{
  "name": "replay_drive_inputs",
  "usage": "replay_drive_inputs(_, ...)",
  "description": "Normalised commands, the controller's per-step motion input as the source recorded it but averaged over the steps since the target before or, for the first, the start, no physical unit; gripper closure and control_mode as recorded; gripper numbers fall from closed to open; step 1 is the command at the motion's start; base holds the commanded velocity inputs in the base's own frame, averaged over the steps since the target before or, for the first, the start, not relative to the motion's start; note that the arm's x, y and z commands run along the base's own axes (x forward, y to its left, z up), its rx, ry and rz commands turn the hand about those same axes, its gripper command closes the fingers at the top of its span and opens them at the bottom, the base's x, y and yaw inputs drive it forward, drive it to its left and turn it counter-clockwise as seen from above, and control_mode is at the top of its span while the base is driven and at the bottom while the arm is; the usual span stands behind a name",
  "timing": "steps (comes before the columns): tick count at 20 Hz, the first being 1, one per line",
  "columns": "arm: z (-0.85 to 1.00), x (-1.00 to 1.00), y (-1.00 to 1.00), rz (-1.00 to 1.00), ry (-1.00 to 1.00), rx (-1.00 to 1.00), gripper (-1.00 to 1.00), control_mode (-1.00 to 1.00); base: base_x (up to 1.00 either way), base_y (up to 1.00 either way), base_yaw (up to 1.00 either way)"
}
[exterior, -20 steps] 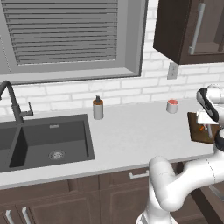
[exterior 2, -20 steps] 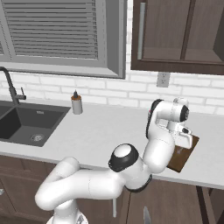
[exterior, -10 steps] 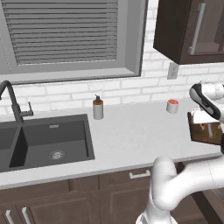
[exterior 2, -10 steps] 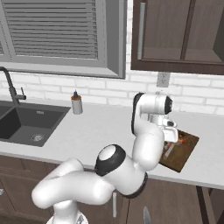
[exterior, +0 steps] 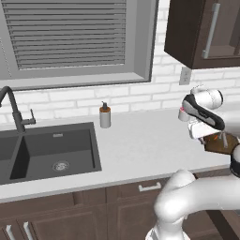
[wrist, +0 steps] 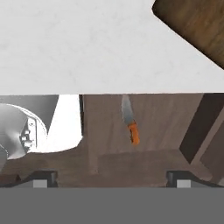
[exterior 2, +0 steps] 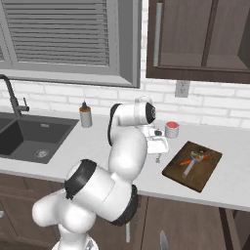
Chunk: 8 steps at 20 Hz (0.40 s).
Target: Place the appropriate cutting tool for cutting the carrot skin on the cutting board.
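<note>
The dark brown cutting board (exterior 2: 195, 175) lies on the white counter at the right. On it rest a slim orange carrot (exterior 2: 186, 162) and a small grey tool (exterior 2: 197, 155) that looks like a peeler, touching or nearly touching each other. My gripper (exterior 2: 157, 156) hangs over bare counter just left of the board, fingers pointing down. In the hand view its fingertips (wrist: 43, 177) stand wide apart, open, with nothing between them. A corner of the cutting board (wrist: 197, 22) shows at the top right of that view.
A red-topped cup (exterior 2: 171, 129) stands behind the gripper near the wall. A soap bottle (exterior 2: 86, 117) and the dark sink (exterior 2: 29, 139) are to the left. A knife with an orange handle (wrist: 131, 122) lies in the open drawer below the counter edge.
The arm has swung left, carrying the gripper from above the cutting board to the bare counter beside it. The jaws have widened slightly. The grey tool stays on the board.
</note>
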Motion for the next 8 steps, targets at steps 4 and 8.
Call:
replay_drive_inputs(4,0.24,-0.30,0.90,0.23,-0.21,0.00,-1.00,-1.00,0.00,0.00,0.00)
replay_drive_inputs(8,0.28,-0.25,0.83,0.24,-0.23,0.00,-1.00,-1.00,0.00,0.00,0.00)
